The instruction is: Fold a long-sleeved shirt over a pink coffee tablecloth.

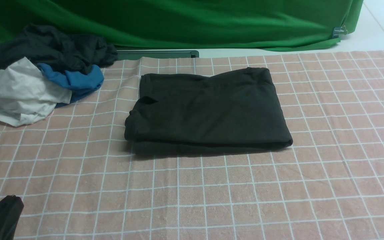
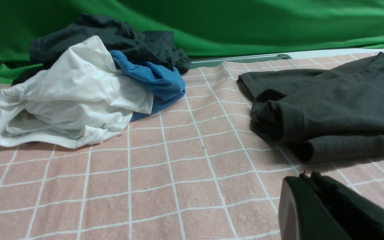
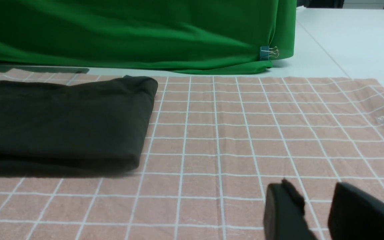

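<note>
The long-sleeved shirt (image 1: 208, 108) lies folded into a flat black rectangle in the middle of the pink coffee tablecloth (image 1: 338, 140). In the left wrist view the shirt (image 2: 338, 103) shows its layered sleeve edges; in the right wrist view the shirt (image 3: 62, 123) shows a smooth folded side. My left gripper (image 1: 2, 216) sits low at the front left corner, well short of the shirt. Its fingers (image 2: 312, 200) are pressed together on nothing. My right gripper (image 3: 317, 191) hovers over bare cloth to the right of the shirt, its jaws apart and empty. It does not show in the front view.
A heap of crumpled clothes (image 1: 42, 73), black, white and blue, lies at the back left of the tablecloth. A green backdrop cloth (image 1: 178, 23) hangs behind, clipped (image 3: 267, 52) at its right end. White tabletop (image 1: 382, 20) shows beyond the cloth at the back right.
</note>
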### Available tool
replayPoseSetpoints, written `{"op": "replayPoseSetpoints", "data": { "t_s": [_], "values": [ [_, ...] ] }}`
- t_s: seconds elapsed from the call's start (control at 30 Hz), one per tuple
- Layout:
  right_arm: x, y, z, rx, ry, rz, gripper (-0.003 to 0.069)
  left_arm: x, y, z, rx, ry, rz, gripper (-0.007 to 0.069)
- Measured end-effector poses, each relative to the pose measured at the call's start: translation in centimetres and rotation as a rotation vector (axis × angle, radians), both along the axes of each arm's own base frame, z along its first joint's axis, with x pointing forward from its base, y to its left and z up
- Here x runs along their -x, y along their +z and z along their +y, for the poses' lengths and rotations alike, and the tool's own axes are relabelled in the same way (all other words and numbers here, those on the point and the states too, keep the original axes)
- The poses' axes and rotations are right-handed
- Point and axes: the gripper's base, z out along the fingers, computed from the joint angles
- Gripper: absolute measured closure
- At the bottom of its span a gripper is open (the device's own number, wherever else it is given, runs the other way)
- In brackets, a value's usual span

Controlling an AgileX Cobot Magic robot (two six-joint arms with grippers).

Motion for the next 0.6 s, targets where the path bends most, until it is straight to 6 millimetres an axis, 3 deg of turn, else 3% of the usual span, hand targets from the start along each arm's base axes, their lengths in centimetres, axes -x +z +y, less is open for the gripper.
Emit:
{"op": "replayPoseSetpoints", "data": {
  "t_s": [0.6],
  "values": [
    [0.0, 0.0, 0.0, 0.0, 0.0, 0.0, 0.0421, 0.0, 0.0, 0.0, -0.004, -0.001, 0.0, 0.0608]
  ]
}}
